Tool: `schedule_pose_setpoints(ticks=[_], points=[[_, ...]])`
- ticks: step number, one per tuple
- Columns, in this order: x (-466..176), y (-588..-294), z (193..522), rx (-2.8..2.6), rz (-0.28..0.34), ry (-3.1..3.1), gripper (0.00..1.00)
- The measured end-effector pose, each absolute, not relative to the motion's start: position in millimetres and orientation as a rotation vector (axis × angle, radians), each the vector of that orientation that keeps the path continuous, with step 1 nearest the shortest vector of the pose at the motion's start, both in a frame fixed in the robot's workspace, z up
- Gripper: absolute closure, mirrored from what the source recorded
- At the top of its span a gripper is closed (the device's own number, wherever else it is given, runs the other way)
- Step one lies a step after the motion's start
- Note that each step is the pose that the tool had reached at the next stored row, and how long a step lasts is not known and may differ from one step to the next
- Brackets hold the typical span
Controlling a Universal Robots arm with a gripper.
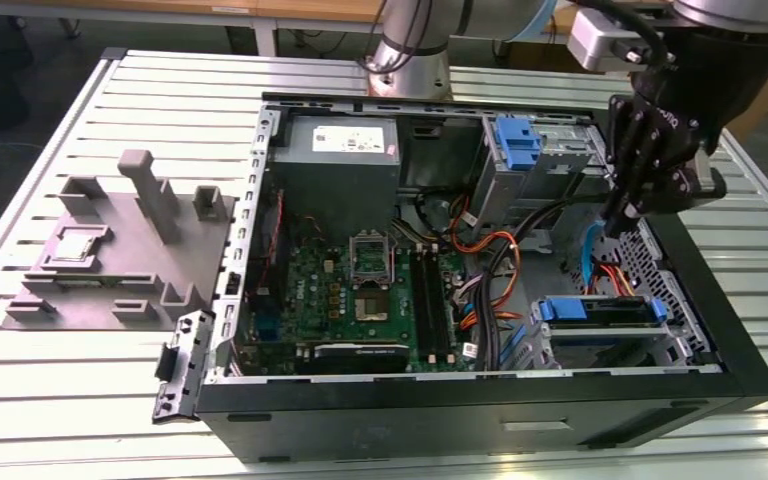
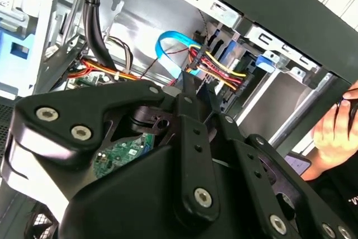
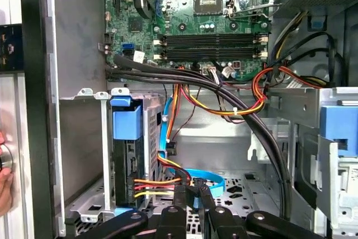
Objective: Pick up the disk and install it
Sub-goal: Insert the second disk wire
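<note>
My gripper (image 1: 614,222) reaches down into the right side of the open computer case (image 1: 491,385), above the drive cages. It is partly open and empty, and a blue cable shows as a thin blue strip (image 1: 591,250) below the fingers. In the first wrist view the cable (image 3: 194,200) is a short blue sliver seen between the black fingers of the gripper (image 3: 193,191). In the second wrist view a green circuit board shows behind the gripper's linkages.
A fixed blue carrier (image 1: 598,310) (image 3: 127,118) sits in the lower cage, and another blue bracket (image 1: 518,140) is at the back. Red, yellow and blue cables (image 3: 184,180) run close to the fingertips. A person's hand (image 2: 335,132) is by the case wall. A grey fixture (image 1: 104,250) stands at the exterior view's left.
</note>
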State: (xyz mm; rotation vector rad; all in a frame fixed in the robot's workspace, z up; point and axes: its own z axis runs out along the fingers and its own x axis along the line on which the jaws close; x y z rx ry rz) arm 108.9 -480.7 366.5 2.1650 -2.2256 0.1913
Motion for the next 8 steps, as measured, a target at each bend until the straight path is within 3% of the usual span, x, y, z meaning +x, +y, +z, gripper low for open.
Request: schedule_pose_setpoints(ticks=[8], points=[[109.0,-480.6,357.6,2.163,0.196,-2.223,0.76]])
